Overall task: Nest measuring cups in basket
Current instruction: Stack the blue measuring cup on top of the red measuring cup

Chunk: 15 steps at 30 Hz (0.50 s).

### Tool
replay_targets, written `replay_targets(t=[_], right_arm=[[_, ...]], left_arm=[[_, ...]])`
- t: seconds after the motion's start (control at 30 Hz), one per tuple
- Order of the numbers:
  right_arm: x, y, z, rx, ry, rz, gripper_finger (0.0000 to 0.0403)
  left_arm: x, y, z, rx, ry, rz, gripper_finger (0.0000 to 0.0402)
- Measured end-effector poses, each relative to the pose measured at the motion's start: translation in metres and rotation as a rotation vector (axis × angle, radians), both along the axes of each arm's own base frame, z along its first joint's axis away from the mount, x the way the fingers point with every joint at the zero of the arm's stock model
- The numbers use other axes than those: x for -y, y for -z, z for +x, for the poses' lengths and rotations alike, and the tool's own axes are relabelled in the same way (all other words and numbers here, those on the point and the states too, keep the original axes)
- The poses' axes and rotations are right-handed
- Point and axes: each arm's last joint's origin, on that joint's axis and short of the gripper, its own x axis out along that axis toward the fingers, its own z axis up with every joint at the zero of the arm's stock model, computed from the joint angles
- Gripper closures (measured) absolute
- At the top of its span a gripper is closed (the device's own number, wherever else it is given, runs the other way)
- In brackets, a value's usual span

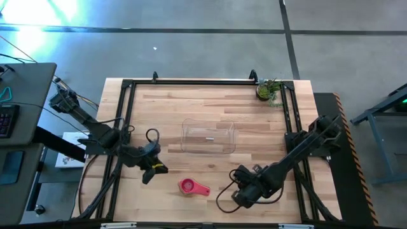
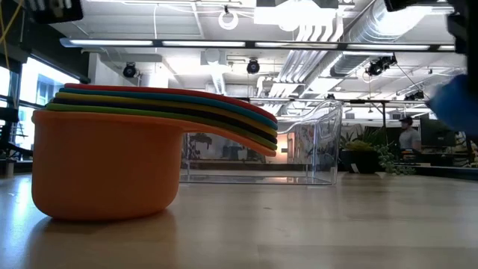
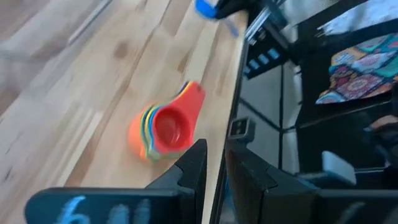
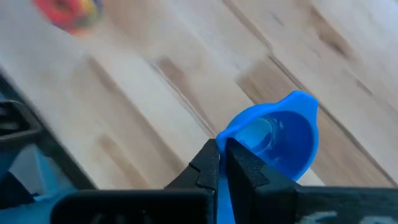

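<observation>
The right tool (image 4: 221, 163) sits low at the near edge of the tabletop (image 1: 210, 108), its fingers pinched tight on the handle of the blue measuring cup (image 4: 280, 140), bowl up and lifted clear of the wood. Just beside it toward the middle lies the stack of nested cups (image 1: 191, 186), coral on top with its handle pointing at the right arm (the low view shows the orange-yellow one outermost at the bottom, with the green, teal and other rims layered inside it).

The step in hand looks like carrying the blue cup to join the rest. To do it well, keep the cup level, bring it over the stack or the basket from above, and lower it bowl-first with its handle lined up with the others, so it seats rather than tipping the pile. The grip is only on the thin handle, so slow swings seem wise.

The left tool (image 1: 152, 166) hovers near the stack on its other side, fingers nearly together and holding nothing that I can see; it is close enough to crowd a sideways approach.

Farther back, the clear basket (image 1: 208, 137) stands at the tabletop's centre with no cups in it, well apart from the stack, so both must still go there. A small potted plant (image 1: 268, 90) sits in the far right corner, out of the way.
</observation>
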Motion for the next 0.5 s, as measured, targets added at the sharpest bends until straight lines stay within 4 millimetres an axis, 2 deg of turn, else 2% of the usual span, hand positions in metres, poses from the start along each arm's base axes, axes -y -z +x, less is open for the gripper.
replay_targets(t=[0.27, 0.5], right_arm=[[-0.002, -0.035, 0.021, 0.181, -0.063, -0.057, 0.0398], [0.007, -0.054, 0.037, 0.258, -0.111, -0.102, 0.0398]], left_arm=[[0.016, 0.012, -0.013, -0.105, -0.022, -0.004, 0.0351], [0.037, 0.039, -0.005, -0.185, -0.079, 0.056, 0.0351]])
